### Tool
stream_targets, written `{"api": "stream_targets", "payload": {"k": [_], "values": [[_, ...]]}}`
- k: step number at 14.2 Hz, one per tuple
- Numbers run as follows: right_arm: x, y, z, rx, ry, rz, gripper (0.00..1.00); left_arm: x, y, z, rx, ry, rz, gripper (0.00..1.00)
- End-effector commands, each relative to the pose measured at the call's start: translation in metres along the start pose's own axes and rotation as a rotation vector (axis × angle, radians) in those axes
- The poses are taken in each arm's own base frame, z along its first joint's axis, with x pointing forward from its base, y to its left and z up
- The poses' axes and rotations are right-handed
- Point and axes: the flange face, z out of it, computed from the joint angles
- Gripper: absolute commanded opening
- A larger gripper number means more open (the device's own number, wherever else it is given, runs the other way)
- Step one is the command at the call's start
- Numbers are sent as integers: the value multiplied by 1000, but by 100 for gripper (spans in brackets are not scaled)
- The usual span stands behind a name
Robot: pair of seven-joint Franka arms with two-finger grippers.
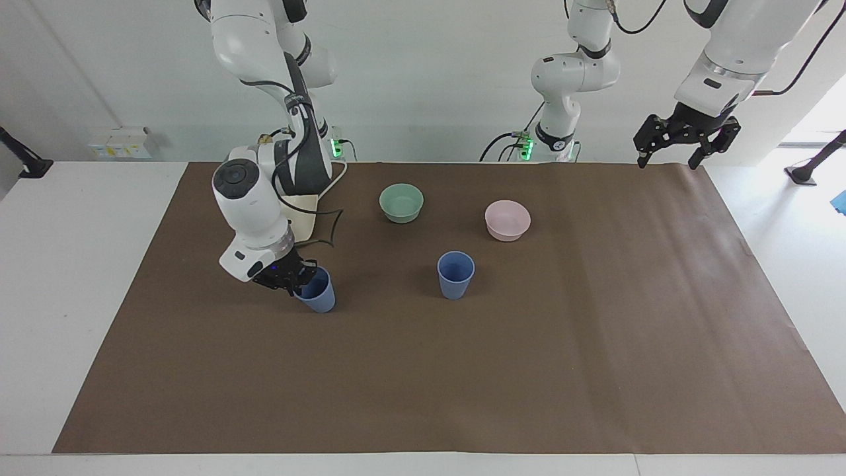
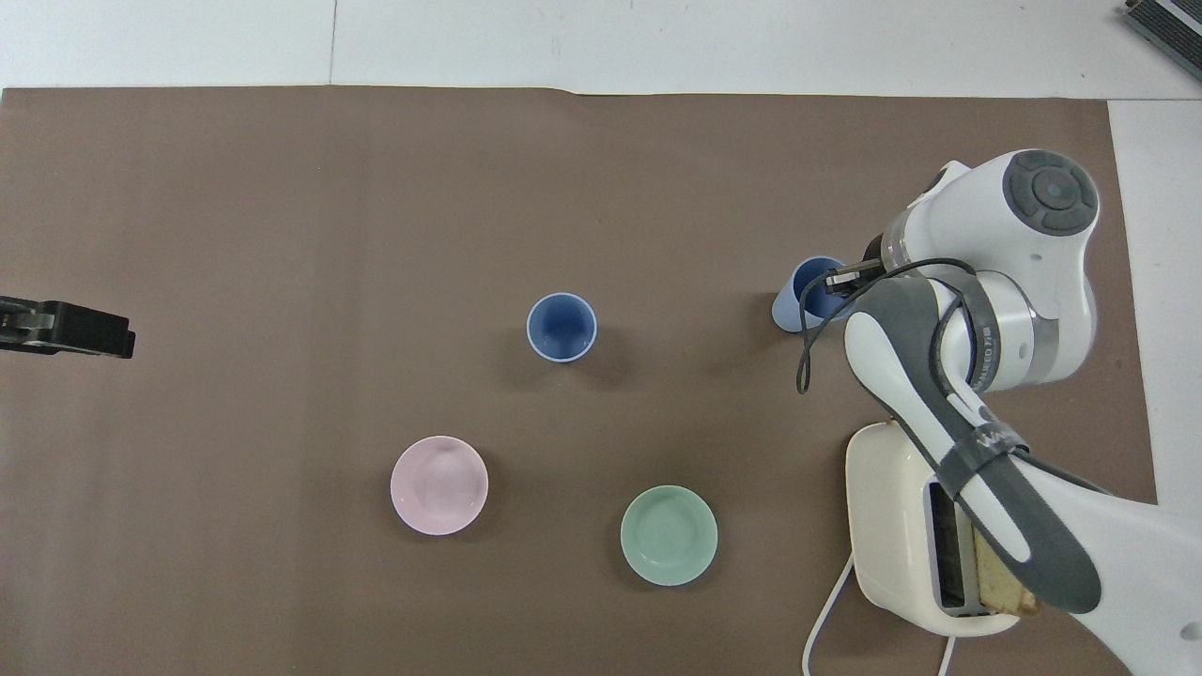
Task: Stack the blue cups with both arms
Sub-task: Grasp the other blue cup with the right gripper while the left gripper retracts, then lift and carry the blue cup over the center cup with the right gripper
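Observation:
Two blue cups are on the brown mat. One (image 1: 455, 274) stands upright and alone mid-table, also in the overhead view (image 2: 562, 327). The other (image 1: 322, 296) is toward the right arm's end and is tilted, its rim leaning toward my right gripper; it also shows from overhead (image 2: 796, 302). My right gripper (image 1: 296, 277) is low at that cup, shut on its rim, with one finger inside; from overhead (image 2: 836, 280) the arm partly hides it. My left gripper (image 1: 666, 162) is open and empty, raised high over the mat's corner at the left arm's end (image 2: 122, 338).
A mint-green bowl (image 1: 401, 202) (image 2: 669, 535) and a pink bowl (image 1: 507, 220) (image 2: 439, 485) sit nearer to the robots than the upright cup. A cream toaster (image 2: 916, 526) with a bread slice stands by the right arm's base.

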Motion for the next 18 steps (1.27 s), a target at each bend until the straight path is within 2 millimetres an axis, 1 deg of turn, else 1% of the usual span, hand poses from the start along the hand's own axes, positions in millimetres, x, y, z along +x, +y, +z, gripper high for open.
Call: {"api": "stream_targets", "payload": {"k": [1,3,4,6,9,10,11,12,13,14,15,16,17,18], "values": [[2,-11,4,6,14,-34,0,-3,-16,1,-18,-11,-9,100],[4,-18,-1,7,22,-38,0,-3,-18,2,-20,-11,-12,100],[6,-21,-8,7,25,-43,0,-2,-17,2,-20,-9,-10,100],[8,-29,-37,11,28,-35,0,-3,-17,1,-20,-8,-15,100],[16,-55,-93,28,21,6,0,-2,-15,1,-20,-10,-19,100],[18,-66,-106,35,30,37,0,-2,-16,1,-20,-7,-21,100],[20,-82,-118,48,48,63,0,-1,-18,1,-20,-2,-24,100],[20,-96,-124,59,58,86,0,-2,-18,1,-19,-2,-26,100],[19,-110,-126,66,59,96,0,-2,-17,1,-19,-4,-23,100],[17,-131,-129,76,64,93,0,-2,-16,1,-19,-3,-21,100],[19,-145,-140,92,82,110,0,-2,-14,1,-19,-3,-16,100],[22,-156,-144,103,92,130,0,-1,-11,1,-20,-3,-12,100],[19,-176,-146,109,96,126,0,-1,-9,1,-21,-3,-7,100],[16,-191,-148,116,104,122,0,-2,-12,0,-23,-3,-13,100]]}}
